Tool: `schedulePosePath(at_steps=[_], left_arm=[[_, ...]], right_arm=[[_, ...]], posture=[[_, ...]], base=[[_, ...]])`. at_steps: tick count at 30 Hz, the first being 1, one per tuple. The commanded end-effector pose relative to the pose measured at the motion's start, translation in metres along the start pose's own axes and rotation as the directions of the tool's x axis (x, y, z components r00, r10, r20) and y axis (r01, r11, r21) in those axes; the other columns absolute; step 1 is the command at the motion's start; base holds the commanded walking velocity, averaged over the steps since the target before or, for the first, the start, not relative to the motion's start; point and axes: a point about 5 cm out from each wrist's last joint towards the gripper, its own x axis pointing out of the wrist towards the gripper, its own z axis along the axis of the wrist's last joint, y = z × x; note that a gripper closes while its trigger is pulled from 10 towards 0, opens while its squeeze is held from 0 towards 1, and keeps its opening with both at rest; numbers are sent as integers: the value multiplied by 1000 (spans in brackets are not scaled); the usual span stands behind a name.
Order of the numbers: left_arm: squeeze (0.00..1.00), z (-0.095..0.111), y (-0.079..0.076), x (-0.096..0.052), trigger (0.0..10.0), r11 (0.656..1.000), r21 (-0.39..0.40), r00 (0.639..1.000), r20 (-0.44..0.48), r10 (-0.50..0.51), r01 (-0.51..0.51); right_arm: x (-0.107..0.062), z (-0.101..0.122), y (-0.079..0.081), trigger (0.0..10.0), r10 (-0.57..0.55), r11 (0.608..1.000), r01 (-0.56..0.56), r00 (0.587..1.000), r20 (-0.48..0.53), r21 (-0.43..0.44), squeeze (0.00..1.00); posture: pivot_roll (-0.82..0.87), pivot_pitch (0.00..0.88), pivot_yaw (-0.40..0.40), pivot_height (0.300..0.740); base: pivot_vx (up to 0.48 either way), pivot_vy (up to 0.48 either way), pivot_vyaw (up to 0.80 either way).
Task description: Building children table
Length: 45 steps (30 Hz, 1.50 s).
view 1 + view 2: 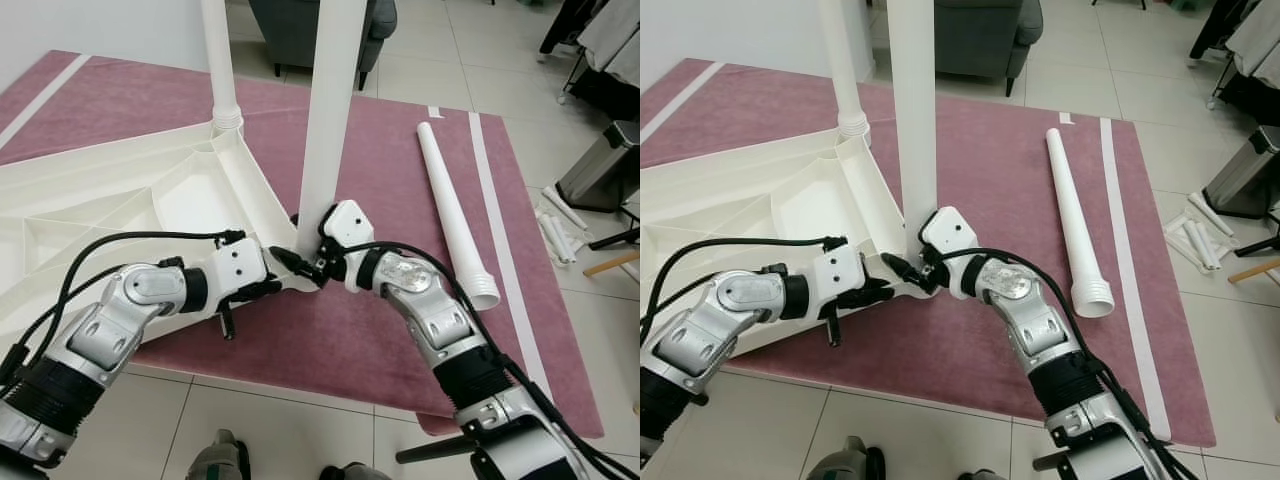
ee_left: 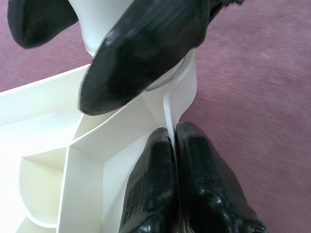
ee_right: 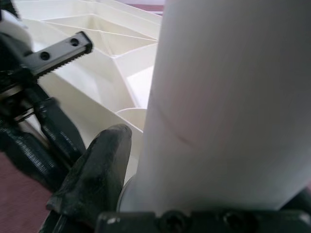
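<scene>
- White tabletop [image 1: 120, 215] lying upside down on a dark pink rug [image 1: 380, 190], ribbed underside up, filling the 9 o'clock side of the head view; near corner pointing toward 5 o'clock.
- Upright white leg [image 1: 328, 110] standing in that near corner, rising out of the top of the picture; second upright leg [image 1: 218, 60] seated in the far corner at 12 o'clock, threaded collar showing at its base.
- Third loose leg [image 1: 455, 215] lying flat on the rug at 3 o'clock, well apart from the tabletop, threaded end toward the robot.
- Left tool [image 1: 262, 291] reaching in from 8 o'clock; fingers [image 2: 155, 184] pressed together on the thin edge wall of the tabletop just beside the near corner, wall pinched between them in the left wrist view.
- Right tool [image 1: 308, 262] reaching in from 4 o'clock, clamped on the base of the near upright leg; one black finger [image 3: 97, 170] against the leg's side in the right wrist view, the leg large and close before the camera.
- Two tools nearly touching at the corner.
- Grey chair [image 1: 300, 30] on the tiled floor [image 1: 560, 330] at 12 o'clock; metal bin [image 1: 605, 165] at 3 o'clock; small white parts [image 1: 558, 225] on the tiles just beside the rug's edge.
</scene>
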Motion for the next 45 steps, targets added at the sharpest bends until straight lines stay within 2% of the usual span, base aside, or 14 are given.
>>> schedulePosePath(at_steps=[1, 5, 6, 18, 24, 25, 27, 32, 40, 41, 42, 43, 44, 45], left_arm=[[0, -3, -25, -10, 0, 950, 26, 950, -27, -311, 311], [0, -4, -30, -13, 0, 947, 19, 947, -31, -321, 321], [0, -3, -31, -13, 0, 949, 16, 949, -27, -314, 314], [0, 14, -19, 8, 0, 974, -13, 972, 75, -224, 225], [0, 24, 0, 30, 0, 991, -39, 986, 117, -122, 128], [0, 30, 10, 42, 0, 994, -55, 987, 139, -85, 94], [0, 30, 10, 42, 0, 994, -55, 987, 139, -85, 94], [0, 41, 25, 61, 0, 996, -76, 986, 159, -41, 53], [0, 43, 31, 65, 0, 996, -75, 987, 160, -34, 47], [0, 40, 30, 62, 0, 996, -74, 987, 153, -39, 51], [0, 40, 30, 62, 0, 996, -74, 987, 153, -39, 51], [0, 37, 29, 60, 0, 996, -73, 988, 146, -45, 56], [0, 34, 27, 57, 0, 996, -72, 989, 138, -50, 60], [0, 31, 25, 55, 0, 995, -71, 990, 129, -55, 64]], right_arm=[[-17, 1, -29, 10000, -76, 997, 75, 996, -35, -34, 0], [-16, 2, -30, 10000, -38, 999, 36, 999, -36, -34, 0], [-16, 0, -31, 0, -50, 998, 48, 998, -46, -32, 0], [-13, -25, -29, 0, -283, 956, 290, 947, -149, 29, 0], [-12, -47, -22, 0, -520, 831, 554, 809, -275, 58, 0], [-13, -58, -17, 0, -616, 741, 669, 713, -335, 60, 0], [-13, -58, -17, 0, -616, 741, 669, 713, -335, 60, 0], [-11, -70, 1, 0, -727, 594, 804, 550, -410, 25, 0], [4, -67, 23, 0, -722, 568, 819, 543, -429, 81, 0], [6, -62, 20, 4784, -724, 577, 811, 563, -398, 97, 0], [6, -62, 20, 4784, -724, 577, 811, 563, -398, 97, 0], [8, -58, 17, 10000, -723, 594, 797, 589, -362, 112, 0], [8, -53, 13, 10000, -728, 603, 789, 603, -326, 115, 0], [8, -46, 9, 10000, -722, 624, 770, 634, -276, 135, 1000]], posture=[[175, 87, -25, 740], [177, 85, -28, 740], [177, 85, -28, 740], [165, 80, -23, 740], [156, 76, -14, 740], [152, 76, -9, 740], [152, 76, -9, 740], [147, 77, -5, 740], [141, 79, 5, 740], [142, 79, 4, 740], [142, 79, 4, 740], [145, 79, 1, 740], [148, 79, 0, 740], [150, 79, -2, 740]], base=[[0, 0, 0], [0, 0, 0], [0, 0, 0], [0, 0, 0], [0, 0, 0], [0, 0, 0], [0, 0, 0], [0, 0, 0], [0, 0, 0], [0, 0, 0], [0, 0, 0], [0, 0, 0], [0, 0, 0], [0, 0, 0]])
